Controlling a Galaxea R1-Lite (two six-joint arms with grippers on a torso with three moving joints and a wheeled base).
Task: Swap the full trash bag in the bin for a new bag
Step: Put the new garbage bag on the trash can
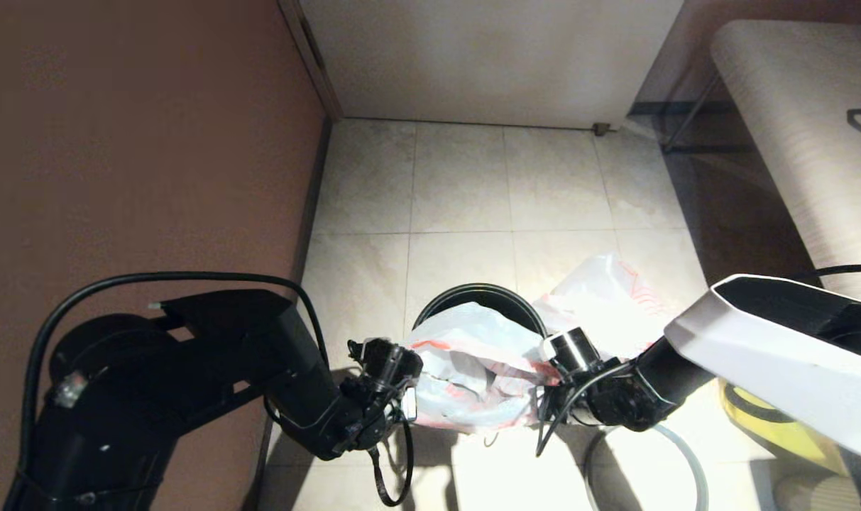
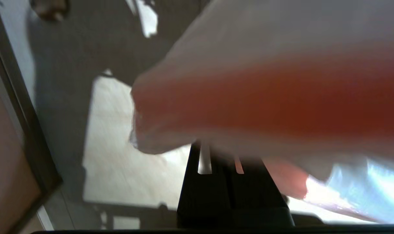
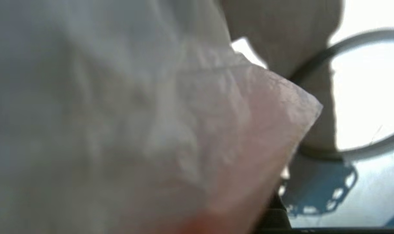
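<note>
The new bag (image 1: 465, 376) is stretched between the left gripper (image 1: 406, 402), clamped on its hem, and the right gripper (image 1: 544, 387), shut on the bag too. The bin (image 1: 481, 294), just beyond, is not yet lined; the full bag (image 1: 604, 294) is already out.

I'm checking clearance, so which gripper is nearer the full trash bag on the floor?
Right. The right gripper sits just in front of the full trash bag; the left gripper is across the bin, farther off.
</note>
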